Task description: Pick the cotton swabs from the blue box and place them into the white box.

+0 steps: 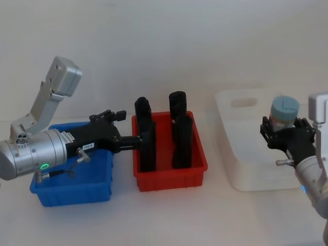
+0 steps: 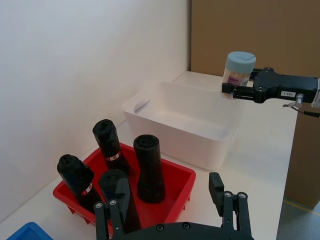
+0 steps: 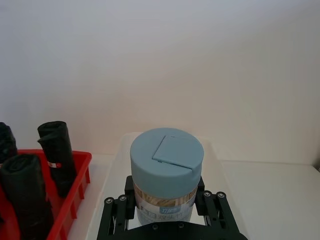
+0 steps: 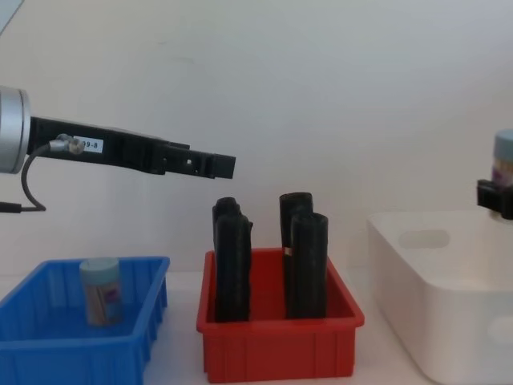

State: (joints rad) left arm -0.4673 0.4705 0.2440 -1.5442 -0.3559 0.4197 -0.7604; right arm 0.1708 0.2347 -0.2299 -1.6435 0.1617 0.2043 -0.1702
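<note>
On the left we see a shallow blue plastic box (image 4: 48, 353) with one small clear jar of cotton swabs (image 4: 100, 290) standing up inside it. The left gripper (image 4: 210, 164) hangs high over it, fingers apart with nothing between them, its tip near the red plastic bin (image 1: 171, 179) in the middle, where four tall black cylinders (image 1: 182, 141) stand up. On the right, the right gripper (image 1: 285, 132) squeezes another clear jar (image 1: 284, 108) with a pale blue lid, holding it upright in the air over the big white plastic tub (image 1: 246, 174), not touching it.
</note>
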